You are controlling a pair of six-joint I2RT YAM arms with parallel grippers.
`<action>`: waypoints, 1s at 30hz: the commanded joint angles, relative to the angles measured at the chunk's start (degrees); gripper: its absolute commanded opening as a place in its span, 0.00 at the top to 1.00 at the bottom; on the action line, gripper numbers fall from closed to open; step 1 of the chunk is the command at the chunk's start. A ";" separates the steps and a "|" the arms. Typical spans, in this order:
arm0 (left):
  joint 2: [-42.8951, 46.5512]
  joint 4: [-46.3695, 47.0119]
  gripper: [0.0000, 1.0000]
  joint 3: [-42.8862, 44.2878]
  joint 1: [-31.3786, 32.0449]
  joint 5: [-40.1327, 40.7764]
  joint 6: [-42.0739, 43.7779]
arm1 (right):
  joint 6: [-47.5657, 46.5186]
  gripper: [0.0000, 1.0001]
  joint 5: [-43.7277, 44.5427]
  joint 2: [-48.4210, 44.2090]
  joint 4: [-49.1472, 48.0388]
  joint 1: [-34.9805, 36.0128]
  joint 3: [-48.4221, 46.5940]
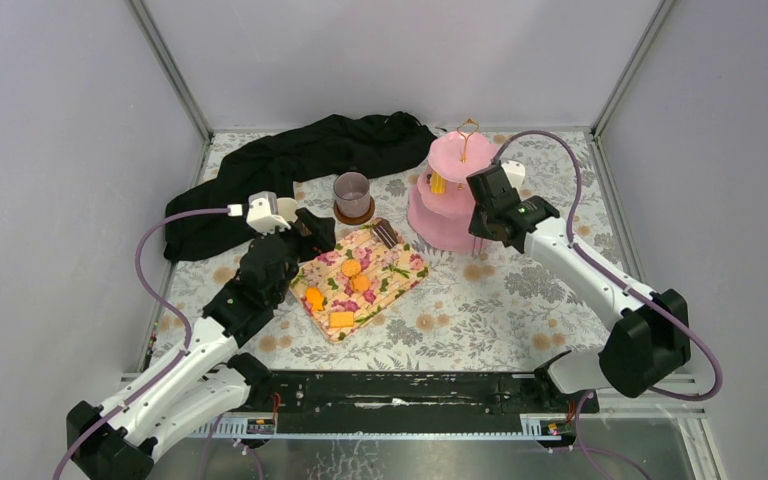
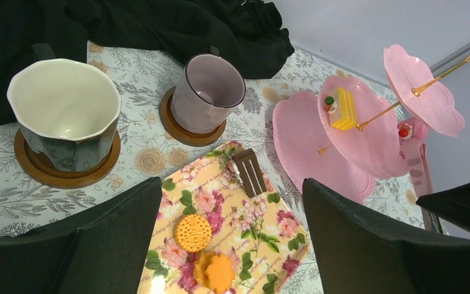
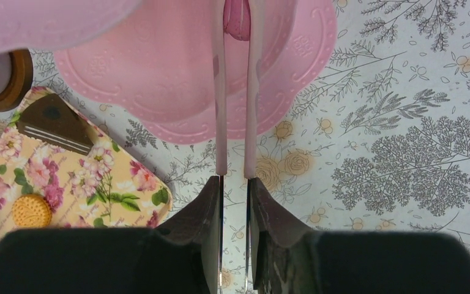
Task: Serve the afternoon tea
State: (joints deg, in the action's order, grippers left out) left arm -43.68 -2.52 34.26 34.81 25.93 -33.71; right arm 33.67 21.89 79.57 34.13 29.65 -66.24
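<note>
Black cloth (image 2: 159, 24) is bunched up at the back of the tabletop (image 1: 520, 290). The dark mug (image 2: 64, 110) and mauve mug (image 2: 211, 92) are just in front of it, each on a coaster (image 2: 37, 171). The napkin (image 2: 251, 226) has orange biscuits (image 2: 193, 233) and a brown slice (image 2: 249, 171) on it.

Left claw (image 2: 231, 187) hangs wide open over the napkin, touching nothing. Right claw (image 3: 235, 180) is clamped on pink tongs (image 3: 220, 92), which pinch a pink cake (image 3: 238, 18) over the pink stand (image 2: 300, 141). There's a yellow cake (image 2: 343, 109) on the middle tier.
</note>
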 commanded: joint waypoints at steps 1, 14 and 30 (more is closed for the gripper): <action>-0.30 3.64 0.08 -0.38 -0.44 -0.07 0.07 | -2.26 0.83 -1.84 1.17 -3.41 -1.49 -4.01; -0.49 3.74 0.08 -0.25 -0.48 -0.22 0.05 | -4.24 0.83 -4.65 5.97 -6.66 -4.41 -5.15; -0.71 3.62 0.08 -0.17 -0.61 0.16 0.30 | -6.37 0.83 -6.27 10.25 -8.68 -6.57 -8.41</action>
State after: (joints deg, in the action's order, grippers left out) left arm -44.45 -2.50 34.26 34.72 25.91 -33.71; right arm 29.12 16.45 88.86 27.94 23.70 -71.00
